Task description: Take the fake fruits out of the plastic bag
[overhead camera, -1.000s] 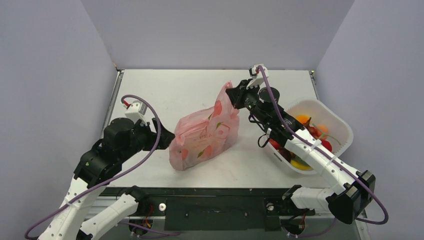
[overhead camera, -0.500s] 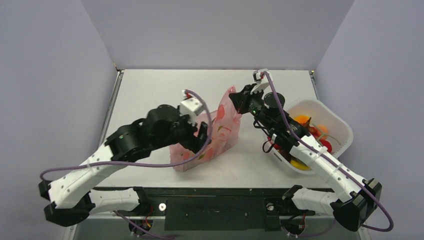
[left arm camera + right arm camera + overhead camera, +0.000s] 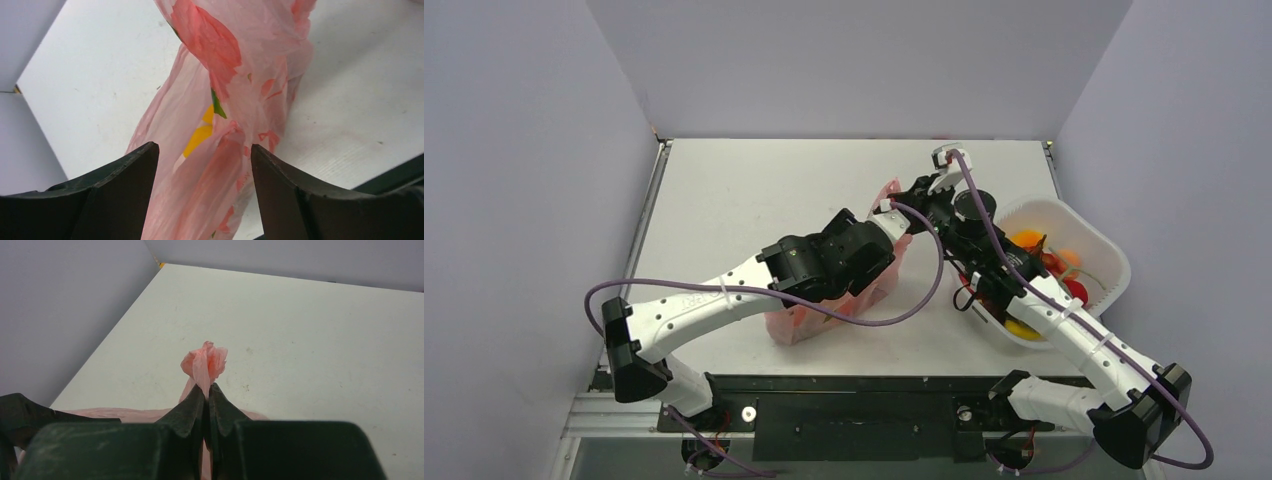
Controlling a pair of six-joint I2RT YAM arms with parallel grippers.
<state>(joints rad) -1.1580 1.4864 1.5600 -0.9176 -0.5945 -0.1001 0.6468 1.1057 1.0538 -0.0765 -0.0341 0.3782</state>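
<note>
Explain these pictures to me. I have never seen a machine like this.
This is a robot with two arms bolted to a table; each ends in a two-fingered tool. One picture looks down from above and behind; the other two come from a small camera on each wrist. On the table stand a pink plastic bag and a white basket holding toy fruits. The right tool is shut, pinching the bag's bunched top. The left tool is open and close to the bag, holding nothing. Something yellow shows through the plastic.
</note>
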